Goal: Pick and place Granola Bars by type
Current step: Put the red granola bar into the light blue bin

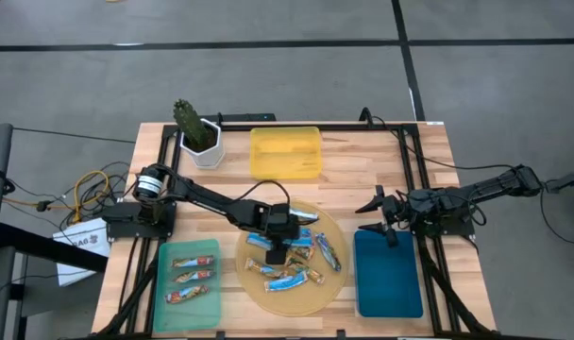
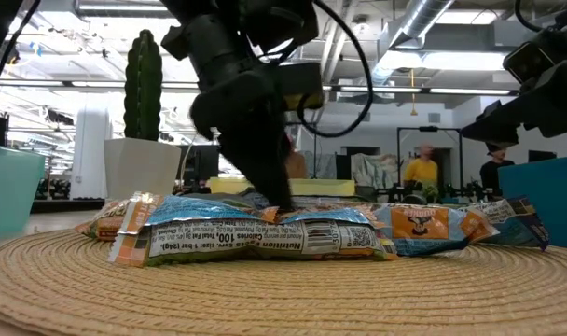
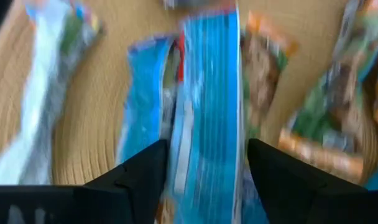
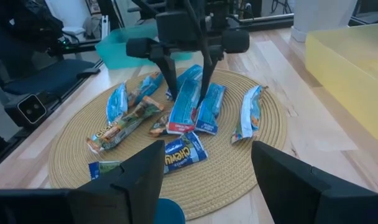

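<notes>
Starting at your left on the wooden desk (image 1: 362, 179), the teal tray (image 1: 192, 271) already holds three brownish-gold bars (image 1: 193, 277), and behind it stands a cactus (image 1: 188, 119) in a white pot (image 1: 208, 146). Next comes the round woven mat (image 1: 296, 295), where the rest of the Granola Bars (image 1: 289, 276) lie scattered, blue-white ones mixed with blue-and-orange ones. Your left gripper (image 3: 204, 163) is down on the mat with its jaws spread on either side of one blue bar (image 3: 207, 118); the bar sits between them, but you cannot tell from the blurred wrist view whether the fingers actually press it. In the low view you can read "Calories 100" and "Nutrition" on the nearest wrapper (image 2: 255, 236), and from the right wrist view one blue wrapper (image 4: 181, 153) reads "Chewy"; the other print is too small or smeared to make out. The yellow tray (image 1: 285, 151) sits at the back of the desk beyond the mat. Further right, the dark blue tray (image 1: 388, 274) lies flat, and your right gripper (image 1: 382, 215) hangs just behind it with jaws released, holding nothing. Beyond the desk the low view shows an open workshop with ceiling ducts and two people (image 2: 421, 166) standing far off; the floor around the desk is grey.
</notes>
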Controlling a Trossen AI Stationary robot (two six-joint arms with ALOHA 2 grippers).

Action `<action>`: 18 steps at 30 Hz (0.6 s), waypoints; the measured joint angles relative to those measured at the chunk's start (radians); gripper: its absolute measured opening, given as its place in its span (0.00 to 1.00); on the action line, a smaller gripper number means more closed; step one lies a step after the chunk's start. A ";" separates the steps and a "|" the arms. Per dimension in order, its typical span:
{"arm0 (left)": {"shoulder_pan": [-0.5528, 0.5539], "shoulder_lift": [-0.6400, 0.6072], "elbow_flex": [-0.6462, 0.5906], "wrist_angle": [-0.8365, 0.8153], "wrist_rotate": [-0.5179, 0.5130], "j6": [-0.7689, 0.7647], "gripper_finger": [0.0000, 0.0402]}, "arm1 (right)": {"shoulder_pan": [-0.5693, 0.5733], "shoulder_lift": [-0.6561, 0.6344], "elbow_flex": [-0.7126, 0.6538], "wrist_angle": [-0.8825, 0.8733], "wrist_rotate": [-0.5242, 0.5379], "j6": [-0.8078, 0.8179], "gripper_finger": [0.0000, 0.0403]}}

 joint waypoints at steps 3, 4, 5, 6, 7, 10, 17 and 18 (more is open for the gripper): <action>0.000 0.000 0.000 0.006 0.002 0.000 0.48 | 0.000 0.000 0.000 -0.001 0.000 0.000 0.58; 0.000 -0.001 0.000 0.005 0.002 0.000 0.46 | 0.000 0.000 0.000 0.000 0.000 0.000 0.58; 0.000 -0.001 0.000 0.005 0.002 0.000 0.43 | 0.000 0.000 0.000 0.000 0.000 0.000 0.58; 0.000 -0.001 0.000 0.004 0.002 0.000 0.40 | 0.000 0.000 0.000 -0.001 0.000 0.000 0.58; 0.000 -0.001 0.000 0.005 0.002 0.000 0.38 | 0.000 0.000 0.000 0.000 0.000 0.000 0.58; 0.000 -0.001 0.000 0.005 0.002 0.000 0.30 | 0.000 0.000 0.000 0.000 0.000 0.000 0.58; 0.000 -0.002 0.000 0.005 0.002 -0.001 0.19 | 0.000 0.000 0.000 0.000 0.000 0.000 0.58; 0.000 -0.002 0.000 0.005 0.002 -0.001 0.18 | 0.000 0.000 0.000 -0.001 0.000 0.000 0.58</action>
